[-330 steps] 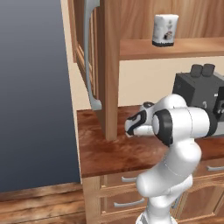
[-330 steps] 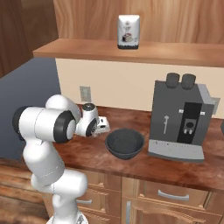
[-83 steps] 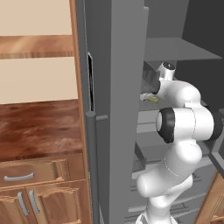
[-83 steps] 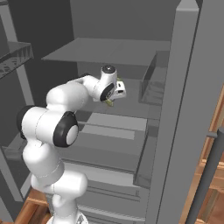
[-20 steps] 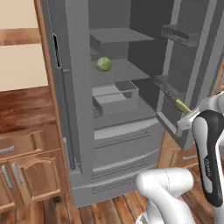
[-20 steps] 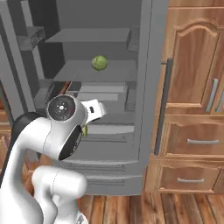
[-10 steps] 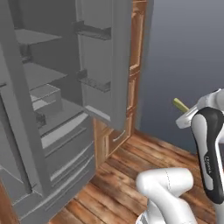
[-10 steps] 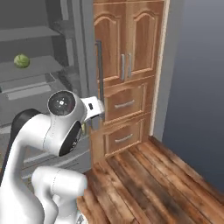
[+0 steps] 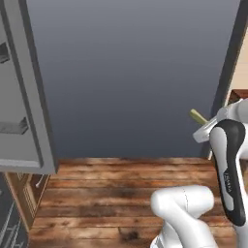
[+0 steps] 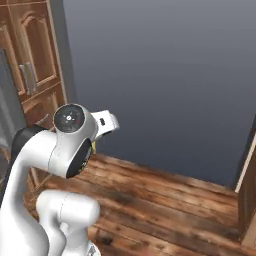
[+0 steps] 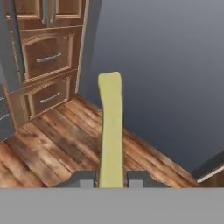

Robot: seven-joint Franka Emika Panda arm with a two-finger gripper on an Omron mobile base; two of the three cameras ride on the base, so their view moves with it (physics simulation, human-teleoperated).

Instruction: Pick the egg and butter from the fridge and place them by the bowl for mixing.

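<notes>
Butter: the butter (image 11: 110,131), a yellow-olive stick, stands up the centre of the hand view, its lower end pinched between the two dark fingertips (image 11: 83,178); in the left base view its tip (image 9: 197,116) juts out at right of centre, beside the white arm.
Tool: the tool (image 11: 110,179) is closed narrow on the butter, jaws pressed to either side of the stick.
Change: the whole picture has swung since half a second ago, when fridge shelves and an open door lay at the left of the left base view; that is the base turning, not the things moving.
Fridge: only an edge of the fridge (image 9: 26,97), an open grey door with its bins, remains at the far left of the left base view.
Ahead: a plain dark grey wall (image 10: 165,75) spans the upper frame, over the wooden floor (image 9: 106,193).
Cabinets: wooden cabinets (image 11: 48,57) with drawers sit at the upper left of the hand view.
Meaning: judged from this, the butter is out of the fridge and being carried; the bowl's tabletop is yet to be reached.
Egg: its whereabouts cannot be told here.
</notes>
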